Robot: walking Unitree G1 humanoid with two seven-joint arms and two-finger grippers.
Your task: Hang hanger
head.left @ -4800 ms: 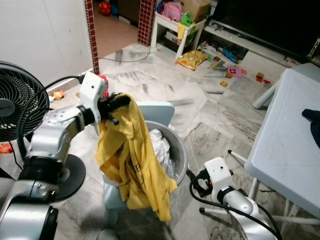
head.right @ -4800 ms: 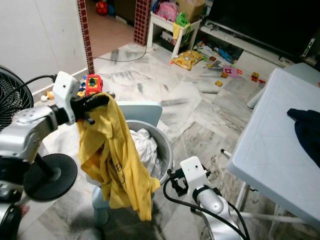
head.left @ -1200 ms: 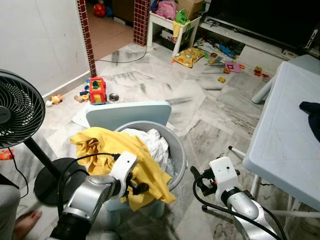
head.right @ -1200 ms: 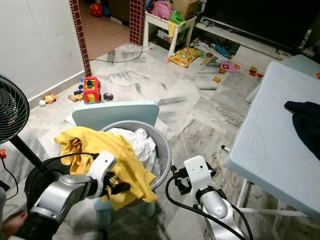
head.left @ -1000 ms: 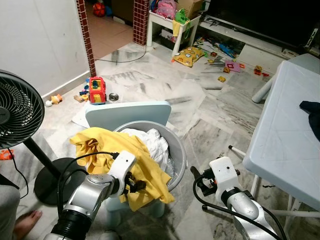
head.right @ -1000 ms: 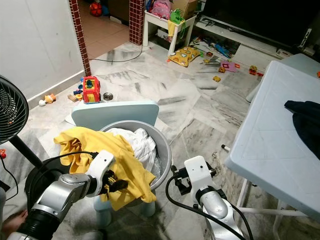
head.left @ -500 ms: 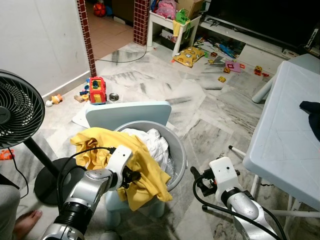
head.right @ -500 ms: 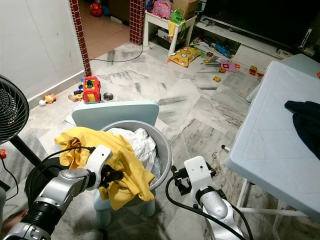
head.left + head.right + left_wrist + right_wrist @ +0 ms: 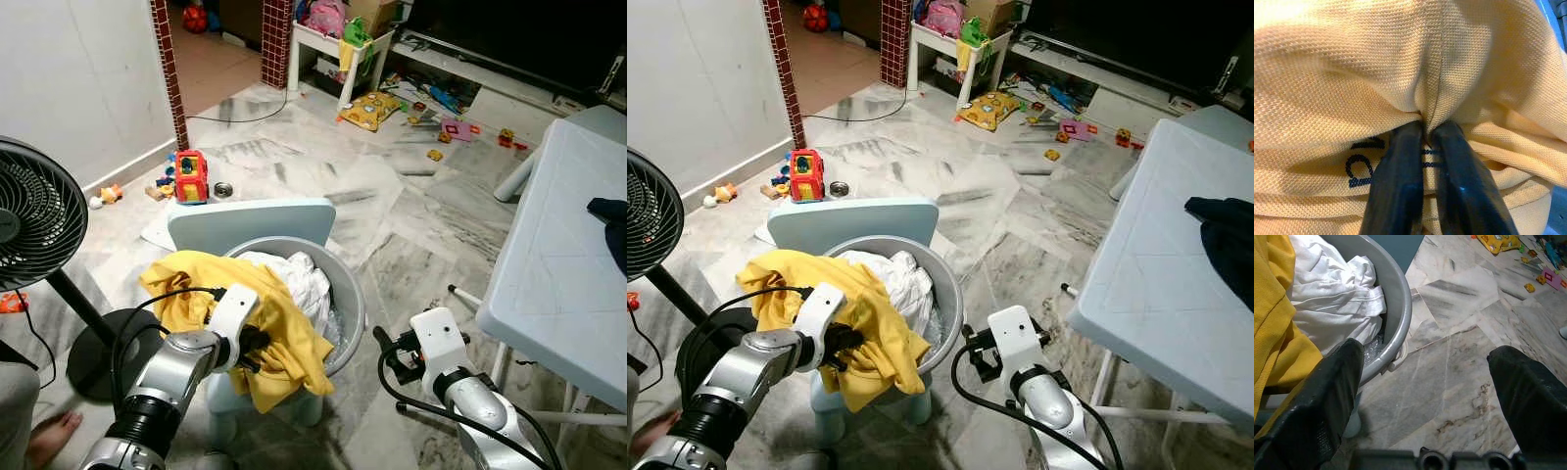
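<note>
The left pincer (image 9: 1422, 142) is pinched shut on a fold of the yellow shirt (image 9: 279, 333), which drapes over the near rim of the grey laundry basket (image 9: 351, 294) and hangs down outside it. The right pincer (image 9: 1425, 382) hangs wide open and empty beside the basket, farther from the cloth. No hanger is apparent, perhaps buried.
</note>
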